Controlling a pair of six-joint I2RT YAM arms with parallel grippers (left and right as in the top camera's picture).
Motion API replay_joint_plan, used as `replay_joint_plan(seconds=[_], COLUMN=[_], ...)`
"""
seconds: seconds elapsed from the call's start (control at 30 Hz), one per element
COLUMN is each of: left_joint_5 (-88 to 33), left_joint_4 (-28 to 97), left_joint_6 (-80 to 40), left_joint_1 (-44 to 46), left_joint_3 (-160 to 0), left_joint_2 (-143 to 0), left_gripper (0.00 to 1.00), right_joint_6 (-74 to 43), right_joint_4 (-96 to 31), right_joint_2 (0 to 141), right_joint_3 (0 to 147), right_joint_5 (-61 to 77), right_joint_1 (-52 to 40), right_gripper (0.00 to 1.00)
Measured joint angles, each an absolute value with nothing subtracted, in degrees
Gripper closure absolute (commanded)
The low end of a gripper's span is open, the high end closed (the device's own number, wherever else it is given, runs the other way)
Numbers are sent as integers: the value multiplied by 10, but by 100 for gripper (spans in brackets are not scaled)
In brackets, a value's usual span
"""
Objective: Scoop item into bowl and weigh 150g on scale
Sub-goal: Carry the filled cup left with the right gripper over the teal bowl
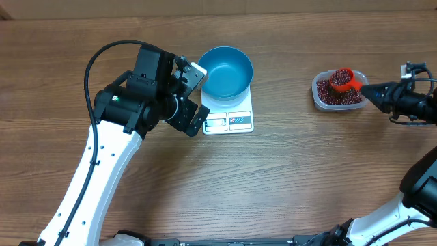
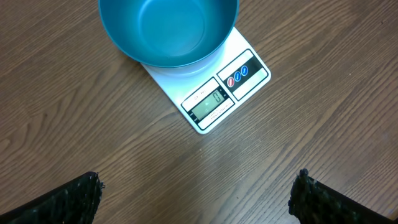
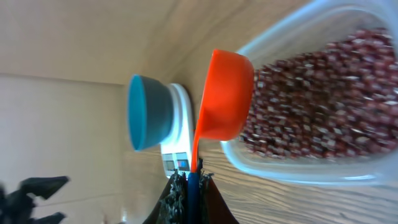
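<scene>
The teal bowl [image 1: 227, 70] stands empty on the white scale [image 1: 229, 120]. In the left wrist view the bowl [image 2: 168, 28] sits at the top, and the scale [image 2: 214, 93] has its display toward me. My left gripper [image 1: 199, 98] hovers just left of the scale, open and holding nothing, its fingertips [image 2: 71, 199] far apart. At the far right my right gripper [image 1: 372, 91] is shut on the handle of an orange scoop [image 1: 343, 78]. The scoop [image 3: 227, 93] is held above the red-brown beans [image 3: 323, 99] in a clear tub [image 1: 321, 97].
The left arm [image 1: 102, 164] runs from the table's front edge up to the scale. The right arm [image 1: 416, 102] reaches in from the right edge. Bare wood lies between the scale and the tub.
</scene>
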State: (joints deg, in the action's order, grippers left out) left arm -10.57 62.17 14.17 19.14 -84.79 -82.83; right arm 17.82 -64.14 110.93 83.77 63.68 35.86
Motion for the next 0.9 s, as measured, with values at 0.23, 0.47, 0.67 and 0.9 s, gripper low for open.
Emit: replay_joint_plan(seconds=[0.23,0.47,0.67,0.9], left_joint_5=[-106,-106,-106,-106], left_joint_4=[622,622,622,622], left_joint_6=[142,142,142,142], left_joint_1=[191,191,191,191], left_joint_3=[-848,-848,-848,-848], left_joint_2=[-828,-828,-828,-828], left_gripper=[0,0,0,0], right_joint_6=[178,179,172,121], right_joint_4=[-657,-657,-655,-575], right_joint_2=[1109,1108,1103,1097], right_joint_3=[838,838,853,886], right_joint_5=[689,709,716,718], right_joint_1=[354,307,222,116], right_gripper=[96,96,96,96])
